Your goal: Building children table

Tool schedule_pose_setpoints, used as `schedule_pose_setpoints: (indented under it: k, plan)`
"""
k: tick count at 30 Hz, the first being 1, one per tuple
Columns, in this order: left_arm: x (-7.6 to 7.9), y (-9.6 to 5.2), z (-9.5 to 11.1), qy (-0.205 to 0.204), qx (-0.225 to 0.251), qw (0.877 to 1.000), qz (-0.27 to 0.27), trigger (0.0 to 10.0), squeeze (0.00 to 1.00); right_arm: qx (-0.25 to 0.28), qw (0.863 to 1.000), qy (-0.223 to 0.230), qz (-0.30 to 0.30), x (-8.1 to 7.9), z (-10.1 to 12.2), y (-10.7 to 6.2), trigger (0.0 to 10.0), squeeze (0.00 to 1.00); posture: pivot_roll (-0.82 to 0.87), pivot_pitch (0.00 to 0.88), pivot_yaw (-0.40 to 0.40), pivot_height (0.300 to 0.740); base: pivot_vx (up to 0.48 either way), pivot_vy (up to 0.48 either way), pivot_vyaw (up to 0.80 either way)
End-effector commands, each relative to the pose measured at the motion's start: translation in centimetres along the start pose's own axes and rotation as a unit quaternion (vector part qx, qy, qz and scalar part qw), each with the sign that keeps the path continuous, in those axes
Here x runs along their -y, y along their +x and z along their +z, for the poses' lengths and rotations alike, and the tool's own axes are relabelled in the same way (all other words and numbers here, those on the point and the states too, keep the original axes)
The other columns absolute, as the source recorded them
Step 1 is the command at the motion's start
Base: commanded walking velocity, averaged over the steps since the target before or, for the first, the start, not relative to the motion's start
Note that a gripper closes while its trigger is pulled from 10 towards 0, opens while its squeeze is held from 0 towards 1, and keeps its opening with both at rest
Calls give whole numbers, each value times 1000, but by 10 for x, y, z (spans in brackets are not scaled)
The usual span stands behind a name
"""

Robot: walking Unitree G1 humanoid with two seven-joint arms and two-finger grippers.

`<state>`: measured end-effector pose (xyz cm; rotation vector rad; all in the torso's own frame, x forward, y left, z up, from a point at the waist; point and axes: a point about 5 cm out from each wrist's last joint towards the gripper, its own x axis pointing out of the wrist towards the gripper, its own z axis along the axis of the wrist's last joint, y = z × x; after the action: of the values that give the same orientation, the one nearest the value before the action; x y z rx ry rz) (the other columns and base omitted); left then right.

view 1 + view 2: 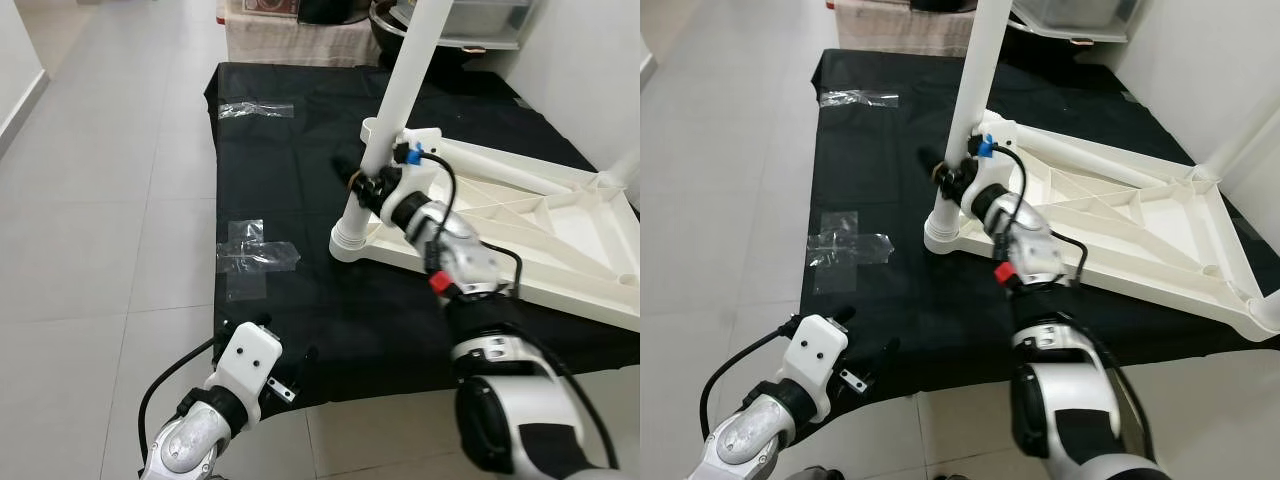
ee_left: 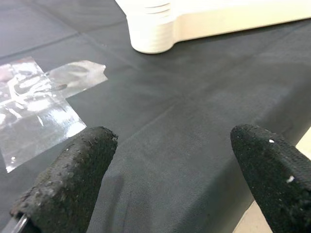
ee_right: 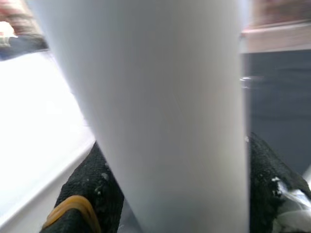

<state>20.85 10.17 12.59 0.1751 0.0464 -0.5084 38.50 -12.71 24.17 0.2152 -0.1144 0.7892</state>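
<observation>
Left: the left gripper [image 1: 283, 372] hovers low over the near edge of the black cloth [image 1: 300, 300], its 2 fingers [image 2: 73, 179] spread wide and holding nothing. Just beyond it, 1 patch of clear tape [image 1: 250, 258] lies flat on the cloth; a 2nd strip [image 1: 256, 110] lies at the far left corner. Pale floor tiles [image 1: 110, 200] run along the whole left side, giving open room there.

Centre: a white leg [image 1: 395, 110] stands in the corner socket [image 1: 352, 240] of the tabletop, its long axis rising steeply and tilting away toward the far right. The right gripper [image 1: 370, 185] is open around the leg low down, just above the socket; in the right wrist view both black fingers [image 3: 92, 194] flank the tube, spread apart. This arm is the nearer to the leg by far; the left gripper is well apart from it.

Right: the tabletop [image 1: 540, 215] lies upside down on the cloth, ribbed underside up, its long side running away to the right. Another leg [image 1: 625, 165] rises at the far right corner, close to the wall [image 1: 580, 70].

Judgement: the step in hand appears to be seating the leg in its socket. The next move would act along the leg's axis, downward or in rotation. Room is open to the left; the cloth's near edge and the wall bound the work.
</observation>
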Motion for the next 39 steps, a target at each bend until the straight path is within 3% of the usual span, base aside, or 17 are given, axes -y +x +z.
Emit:
schedule_pose_setpoints:
  k: [1,3,4,5,8,13,14,22,23,24,26,27,29,32,33,35,39]
  plan:
    - [2,1,-6,-10,-15,1000,-4,10000,0,7,992,11,127,-18,5,3,10000,0,104,186,-146,740,0,0,0]
    - [2,1,-6,-10,-15,1000,-4,10000,0,7,992,11,127,-18,5,3,10000,0,104,186,-146,740,0,0,0]
    - [1,1,-6,-11,-16,1000,-4,10000,0,-7,978,14,209,-26,5,0,10000,0,106,188,-144,740,0,0,0]
    - [1,1,-6,-11,-16,1000,-4,10000,0,-7,978,14,209,-26,5,0,10000,0,106,188,-144,740,0,0,0]
    - [-1,1,-6,-13,-18,1000,-3,10000,0,-63,936,13,347,-42,-1,3,10000,0,93,198,-137,740,0,0,0]
    - [-2,2,-5,-15,-17,1000,-4,10000,0,-94,923,-27,372,-49,-1,15,10000,0,89,209,-134,740,0,0,0]
    - [-3,2,-5,-17,-17,1000,-1,10000,0,-92,930,-33,354,-49,0,20,0,0,88,214,-130,740,0,0,0]
    - [-4,1,-4,-20,-17,1000,1,10000,0,-74,943,-42,323,-44,4,20,0,0,74,233,-123,740,0,0,0]
    - [-4,1,-3,-22,-17,1000,1,10000,0,-71,961,-48,264,-38,4,23,0,0,75,231,-123,740,0,0,0]
    - [-4,1,-3,-22,-17,1000,1,10000,0,-71,961,-48,264,-38,4,23,0,0,75,231,-123,740,0,0,0]
    - [-4,1,-3,-24,-16,1000,1,10000,0,-62,990,-59,115,-24,0,30,0,0,80,235,-132,740,0,0,0]
    - [-5,1,-3,-24,-16,1000,3,10000,0,-70,995,-72,4,-13,-6,31,0,0,86,236,-132,740,0,0,0]
    - [-5,0,-2,-24,-17,1000,4,10000,0,-77,992,-82,-64,-7,-10,31,0,0,85,236,-133,740,0,0,0]
    - [-4,0,-2,-19,-18,1000,-2,10000,0,-74,910,-100,-395,22,-20,0,0,0,91,233,-129,740,0,0,0]
    - [-4,0,-2,-19,-18,1000,-2,10000,0,-74,910,-100,-395,22,-20,0,0,0,91,233,-129,740,0,0,0]
    - [-2,1,-2,-14,-19,1000,-12,10000,0,-56,884,-77,-458,12,-26,-7,0,0,104,226,-133,740,0,0,0]
    - [0,1,-2,-12,-20,1000,-17,10000,0,-40,885,-56,-460,0,-28,-1,0,0,106,225,-128,740,0,0,0]
